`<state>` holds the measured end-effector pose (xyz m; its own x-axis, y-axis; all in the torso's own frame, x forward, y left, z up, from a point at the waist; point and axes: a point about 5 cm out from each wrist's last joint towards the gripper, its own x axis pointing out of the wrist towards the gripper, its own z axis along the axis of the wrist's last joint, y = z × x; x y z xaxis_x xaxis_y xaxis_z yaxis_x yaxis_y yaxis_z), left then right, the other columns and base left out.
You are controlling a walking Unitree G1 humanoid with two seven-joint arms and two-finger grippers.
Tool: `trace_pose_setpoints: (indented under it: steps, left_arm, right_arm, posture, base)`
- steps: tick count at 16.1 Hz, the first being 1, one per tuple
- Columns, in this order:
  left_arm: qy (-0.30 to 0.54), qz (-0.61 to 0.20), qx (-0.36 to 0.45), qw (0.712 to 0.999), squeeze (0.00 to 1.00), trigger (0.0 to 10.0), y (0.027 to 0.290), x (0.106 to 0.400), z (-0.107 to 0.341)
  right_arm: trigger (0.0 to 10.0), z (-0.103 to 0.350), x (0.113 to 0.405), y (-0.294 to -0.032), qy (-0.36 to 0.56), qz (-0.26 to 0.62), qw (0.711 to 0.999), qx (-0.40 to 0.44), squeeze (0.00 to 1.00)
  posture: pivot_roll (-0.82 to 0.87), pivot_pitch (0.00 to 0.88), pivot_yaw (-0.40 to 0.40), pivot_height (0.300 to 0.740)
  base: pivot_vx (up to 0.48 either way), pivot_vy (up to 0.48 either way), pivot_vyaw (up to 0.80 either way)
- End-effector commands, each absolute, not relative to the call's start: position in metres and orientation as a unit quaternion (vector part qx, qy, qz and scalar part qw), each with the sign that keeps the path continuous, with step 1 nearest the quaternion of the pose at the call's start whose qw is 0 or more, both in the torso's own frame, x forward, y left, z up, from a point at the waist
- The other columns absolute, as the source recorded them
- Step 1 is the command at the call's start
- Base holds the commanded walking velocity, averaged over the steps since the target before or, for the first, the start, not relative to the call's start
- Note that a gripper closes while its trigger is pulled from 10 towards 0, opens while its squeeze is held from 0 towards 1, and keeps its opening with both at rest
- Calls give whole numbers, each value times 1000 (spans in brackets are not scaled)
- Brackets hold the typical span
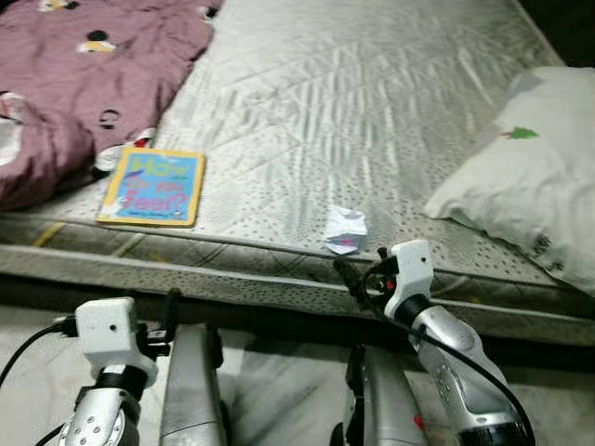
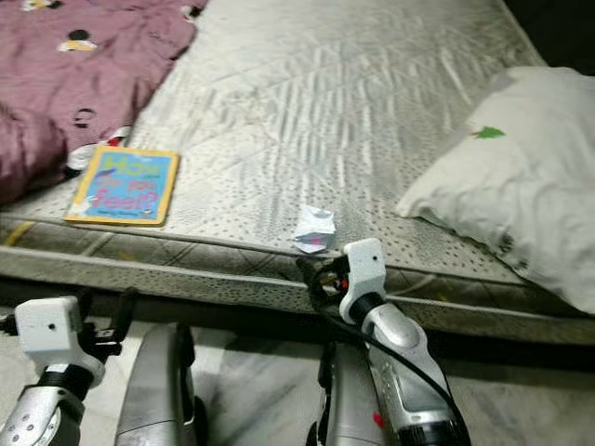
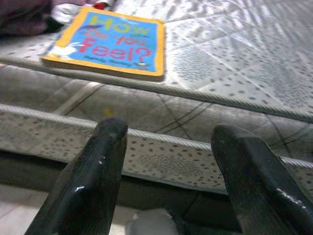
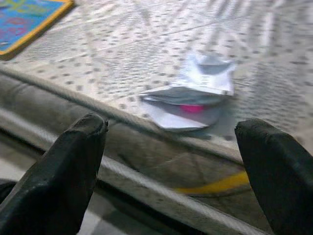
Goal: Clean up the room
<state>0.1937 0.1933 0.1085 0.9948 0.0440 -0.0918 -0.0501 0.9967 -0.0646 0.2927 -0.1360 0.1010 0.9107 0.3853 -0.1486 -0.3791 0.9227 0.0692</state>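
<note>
i've got the right gripper (image 4: pixel 171 147) raised to the near edge of the mattress (image 1: pixel 372 111), fingers spread wide with nothing between them, and the crumpled wrapper (image 1: pixel 345 229) sits just beyond the tips, on top of the mattress close to that edge. the wrist view lines it up nicely between the two black fingers (image 4: pixel 63 166). it looks like thin white foil or paper with a pink patch, so i'd judge it very light and flimsy; it should crush rather than resist, and it could skate away on the quilted fabric if i nudge it before closing. i'd take it across the bunched middle where it stands highest, not by a flat corner.

the left gripper (image 3: pixel 168 161) hangs low in front of the mattress side, also open and empty, facing the picture book (image 1: pixel 153 186) that lies flat near the edge beside the purple blanket (image 1: pixel 65 84). the book looks stiff and flat; its overhanging-free edge will be harder to get under. a white pillow (image 1: pixel 530 167) rests on the robot's right
</note>
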Motion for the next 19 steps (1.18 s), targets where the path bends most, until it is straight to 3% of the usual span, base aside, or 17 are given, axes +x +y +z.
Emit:
trace_pose_setpoints:
  steps: [1, 4, 6, 12, 19]
  left_arm:
    - [51, 28, -30, 998, 0, 10000, 194, 190, 109]
    - [50, 31, -21, 998, 0, 10000, 194, 185, 113]
    - [50, 39, -16, 998, 0, 10000, 197, 179, 119]
    - [53, 20, -10, 998, 0, 10000, 190, 172, 127]
    - [61, 17, -8, 998, 0, 10000, 189, 170, 130]
  right_arm:
    - [10000, 99, 294, -140, 81, 180, 980, 18, 0]
    - [10000, 101, 310, -134, 78, 161, 984, 16, 0]
    - [10000, 104, 327, -116, 87, 156, 983, 29, 0]
    - [10000, 112, 346, -76, 75, 198, 976, 53, 0]
    - [10000, 142, 368, -71, 1, 121, 992, 45, 0]
  posture:
    - [112, 220, -72, 523]
    - [155, 238, -76, 523]
    - [188, 257, -75, 523]
    - [238, 285, -53, 523]
    - [251, 286, -37, 523]
  base:
    - [0, 0, 0]
    - [0, 0, 0]
    - [0, 0, 0]
    - [0, 0, 0]
    - [0, 0, 0]
